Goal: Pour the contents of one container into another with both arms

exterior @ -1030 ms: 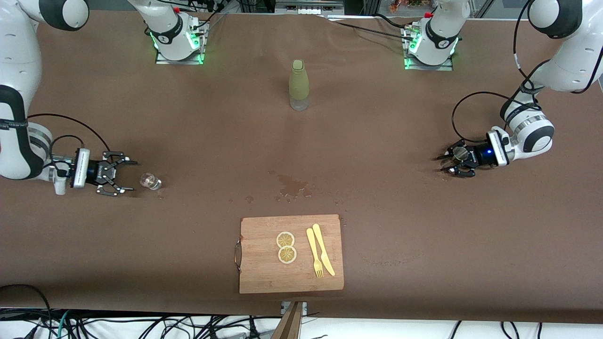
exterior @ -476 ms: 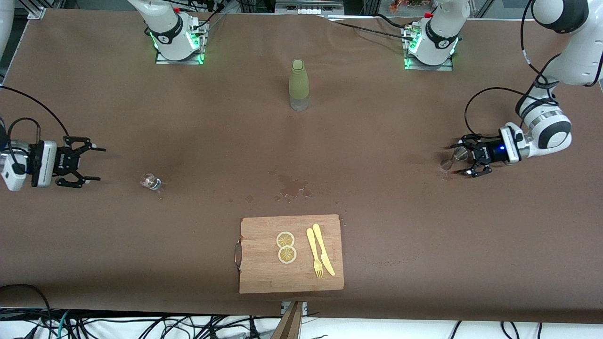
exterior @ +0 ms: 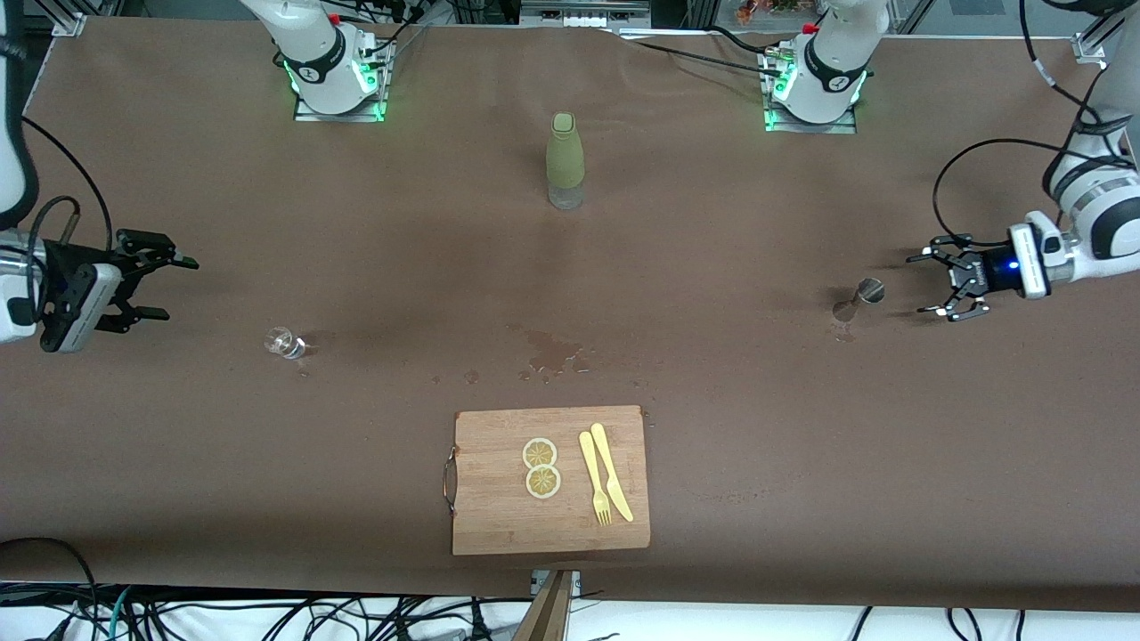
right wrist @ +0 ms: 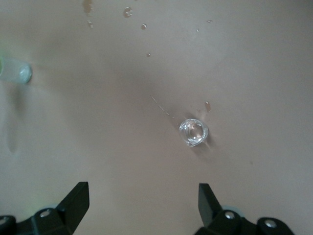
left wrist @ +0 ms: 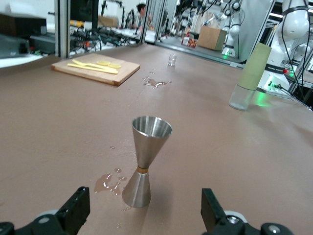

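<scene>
Right hand (exterior: 147, 285) spread, empty, up over the counter (exterior: 712, 267); shot glass (exterior: 283, 342) stands apart from it, small, slick, fragile: pinch its sides. Left hand (exterior: 953, 285) spread beside upright steel jigger (exterior: 866, 294), rigid, tippy: grip the waist.

The front view looks down from high across the table (exterior: 712, 267), facing both bases. The left wrist view looks low and level past the jigger (left wrist: 145, 166); the right wrist view looks straight down on the glass (right wrist: 193, 132). Both also appear in the front view.
</scene>
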{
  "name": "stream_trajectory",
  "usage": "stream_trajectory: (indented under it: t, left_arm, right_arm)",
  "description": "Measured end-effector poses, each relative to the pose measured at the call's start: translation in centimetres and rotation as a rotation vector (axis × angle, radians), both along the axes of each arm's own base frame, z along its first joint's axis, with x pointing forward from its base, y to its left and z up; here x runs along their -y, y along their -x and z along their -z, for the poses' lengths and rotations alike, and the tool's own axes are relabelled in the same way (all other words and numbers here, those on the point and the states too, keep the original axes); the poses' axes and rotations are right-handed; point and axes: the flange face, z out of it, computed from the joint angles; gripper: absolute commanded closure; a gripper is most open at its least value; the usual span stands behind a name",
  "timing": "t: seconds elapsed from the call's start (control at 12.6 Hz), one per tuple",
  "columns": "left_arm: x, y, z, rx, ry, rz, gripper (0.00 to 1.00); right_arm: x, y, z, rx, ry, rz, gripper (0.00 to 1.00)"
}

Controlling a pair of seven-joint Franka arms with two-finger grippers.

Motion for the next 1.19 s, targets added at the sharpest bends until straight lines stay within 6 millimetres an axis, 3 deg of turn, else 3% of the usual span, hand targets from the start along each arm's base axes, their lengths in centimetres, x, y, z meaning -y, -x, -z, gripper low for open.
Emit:
stream_trajectory:
  t: [0.24,0.55,0.71,0.95,1.19]
  left_arm:
    - [-0.8,-1.7,-6.4,-0.134,-0.069,-0.047,0.00]
    - [2.2,-4.5,-16.4,-0.333,-0.214,-0.131,0.00]
    - [5.2,-5.8,-21.9,-0.429,-0.317,-0.213,0.00]
    - [12.6,-7.2,-29.4,-0.600,-0.494,-0.383,0.00]
    - [19.5,-7.2,-34.4,-0.711,-0.614,-0.565,0.00]
  right_arm:
    - [-4.7,0.6,-3.8,-0.026,0.176,0.153,0.01]
    - [-10.8,1.2,-6.3,-0.025,0.350,0.334,0.01]
    - [-11.9,1.2,-6.6,-0.027,0.386,0.422,0.00]
    - [-12.1,2.0,-8.6,-0.025,0.401,0.549,0.00]
    - [-11.7,3.6,-11.9,-0.004,0.410,0.609,0.00]
